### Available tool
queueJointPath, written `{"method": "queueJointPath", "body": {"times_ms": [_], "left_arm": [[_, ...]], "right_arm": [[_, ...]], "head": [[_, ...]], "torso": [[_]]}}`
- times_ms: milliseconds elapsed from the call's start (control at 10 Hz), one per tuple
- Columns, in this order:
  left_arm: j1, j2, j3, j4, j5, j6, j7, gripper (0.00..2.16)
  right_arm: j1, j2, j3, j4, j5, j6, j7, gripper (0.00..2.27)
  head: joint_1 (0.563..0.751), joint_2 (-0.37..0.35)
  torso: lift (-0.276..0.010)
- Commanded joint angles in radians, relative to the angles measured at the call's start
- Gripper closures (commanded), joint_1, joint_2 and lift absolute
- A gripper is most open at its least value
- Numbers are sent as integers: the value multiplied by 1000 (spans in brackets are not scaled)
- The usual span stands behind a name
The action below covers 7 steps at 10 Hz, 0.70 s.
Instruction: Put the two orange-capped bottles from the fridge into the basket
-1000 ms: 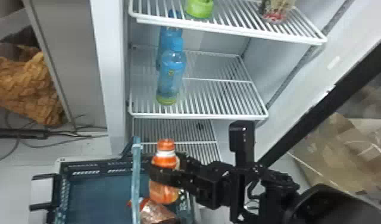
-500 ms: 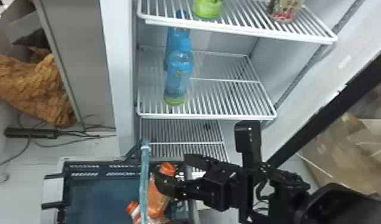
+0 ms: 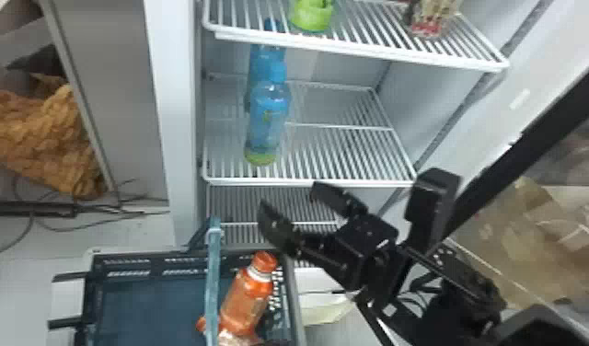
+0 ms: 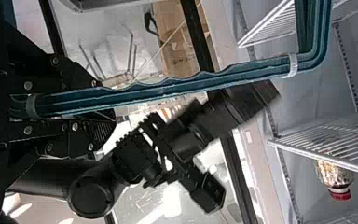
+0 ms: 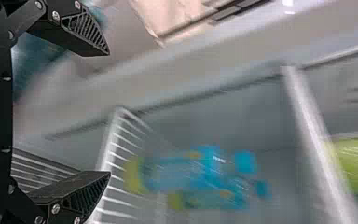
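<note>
My right gripper [image 3: 289,195] stands open and holds nothing, above and to the right of an orange-capped bottle [image 3: 246,296]. In the right wrist view, bare space lies between the spread fingers of the right gripper [image 5: 108,113]. That bottle leans inside the basket [image 3: 89,301], at its right side. A second orange bottle [image 3: 201,324] lies lower, partly hidden behind the upright blue-green basket handle [image 3: 212,280]. The left wrist view has my left gripper [image 4: 101,107] shut on this handle.
Two blue bottles [image 3: 268,115] stand on the fridge's middle shelf [image 3: 344,181]. The top shelf [image 3: 376,55] holds a green container [image 3: 312,16] and a jar [image 3: 429,20]. The black-edged fridge door [image 3: 528,133] stands open at the right.
My right gripper has let go of the upper orange-capped bottle, which has come down into the basket and tilted. The gripper has opened and risen away to the right.
</note>
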State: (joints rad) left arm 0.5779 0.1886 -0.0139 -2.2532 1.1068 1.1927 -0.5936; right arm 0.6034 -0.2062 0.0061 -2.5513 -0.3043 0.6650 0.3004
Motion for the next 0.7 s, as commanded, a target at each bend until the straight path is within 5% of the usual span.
{"method": "queueJointPath", "body": {"times_ms": [0, 200, 600], "left_arm": [[1, 0, 0, -1, 0, -2, 0, 1200], [1, 0, 0, -1, 0, -2, 0, 1200], [1, 0, 0, 1, 0, -2, 0, 1200]], "right_arm": [[69, 7, 0, 25, 19, -292, -49, 168], [130, 14, 0, 69, 51, -596, -135, 168], [206, 54, -64, 106, 169, -795, -214, 159]], "head": [[695, -287], [695, -345], [695, -350]], "torso": [[-235], [-235], [-235]]}}
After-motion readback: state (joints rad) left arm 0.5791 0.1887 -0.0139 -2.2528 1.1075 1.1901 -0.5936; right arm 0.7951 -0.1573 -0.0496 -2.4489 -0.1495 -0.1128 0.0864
